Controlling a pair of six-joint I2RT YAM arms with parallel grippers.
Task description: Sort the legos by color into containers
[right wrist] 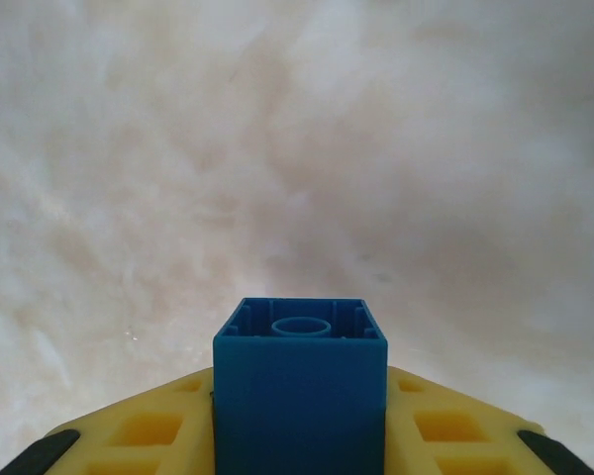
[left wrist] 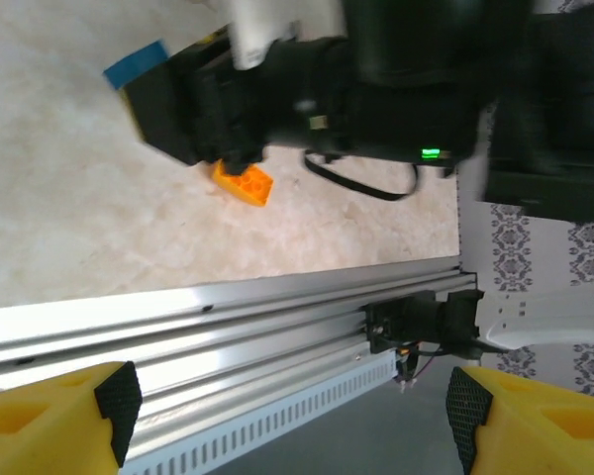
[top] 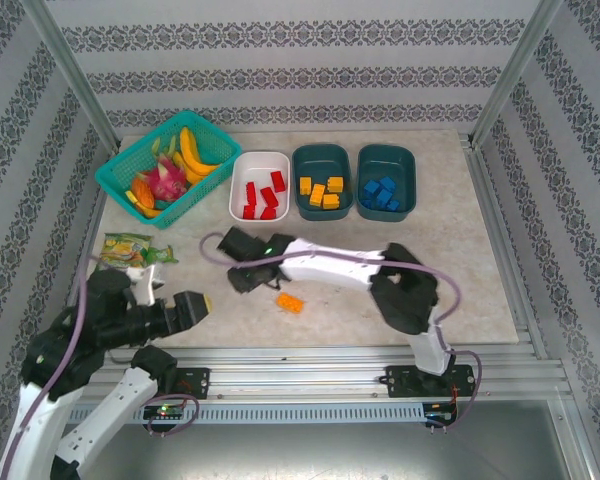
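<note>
My right gripper (top: pixel 242 262) is low over the table's left middle, shut on a blue lego (right wrist: pixel 299 386) that sits between its yellow fingers (right wrist: pixel 148 430). In the left wrist view the same blue lego (left wrist: pixel 136 61) pokes out past the black right gripper (left wrist: pixel 193 104). One orange lego (top: pixel 290 301) lies loose on the table just right of that gripper. My left gripper (top: pixel 195 305) hovers open near the front left edge with nothing between its pads (left wrist: pixel 119 396). At the back stand the white container (top: pixel 242 163) with red legos, a teal container (top: pixel 322 153) with orange ones and a teal container (top: pixel 387 152) with blue ones.
A bright teal basket (top: pixel 117 178) of toy fruit stands at the back left. A green snack packet (top: pixel 128 250) lies near the left edge. An aluminium rail (top: pixel 320 360) runs along the near edge of the table.
</note>
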